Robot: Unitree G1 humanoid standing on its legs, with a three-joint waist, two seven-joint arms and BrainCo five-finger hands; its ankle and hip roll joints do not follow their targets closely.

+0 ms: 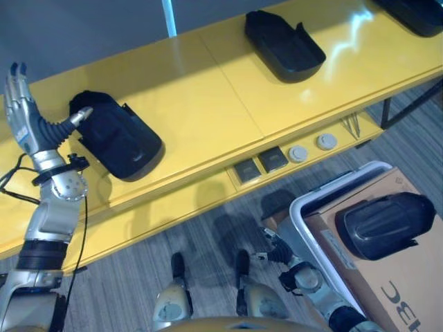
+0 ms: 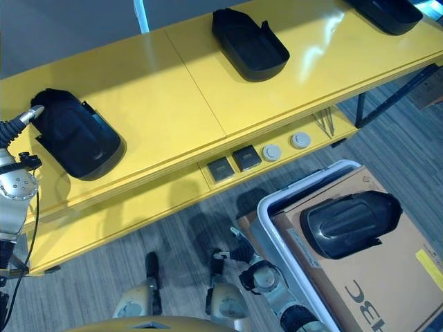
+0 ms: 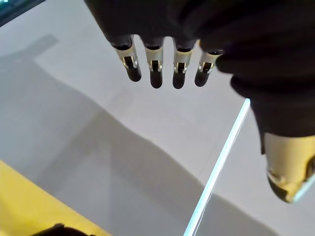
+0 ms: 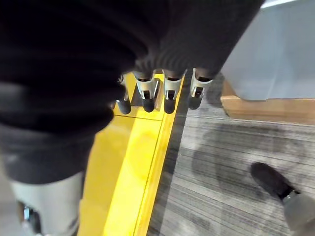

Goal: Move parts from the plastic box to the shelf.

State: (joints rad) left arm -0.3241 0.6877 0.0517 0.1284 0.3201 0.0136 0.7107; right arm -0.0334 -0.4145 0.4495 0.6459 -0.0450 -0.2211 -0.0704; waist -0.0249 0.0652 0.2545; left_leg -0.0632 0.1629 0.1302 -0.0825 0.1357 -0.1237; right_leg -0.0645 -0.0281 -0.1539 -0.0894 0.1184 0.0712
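with my left hand (image 1: 24, 117) raised, fingers straight, thumb just beside the black part (image 1: 118, 135) on the yellow shelf (image 1: 208, 104), i judge placement done; next, my relaxed right hand (image 4: 74, 64) fetches the part (image 1: 384, 225) in the plastic box (image 1: 308, 225).

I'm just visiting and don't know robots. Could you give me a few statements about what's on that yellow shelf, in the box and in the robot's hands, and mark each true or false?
1. Black parts already lie on the yellow shelf. True: one part lies by the left hand, a second part further along, a third at the far end.
2. The left hand grips a part. False: its fingers are straight and hold nothing.
3. One black part rests on cardboard in the plastic box. True.
4. The right hand carries a part. False: it hangs empty over the floor.
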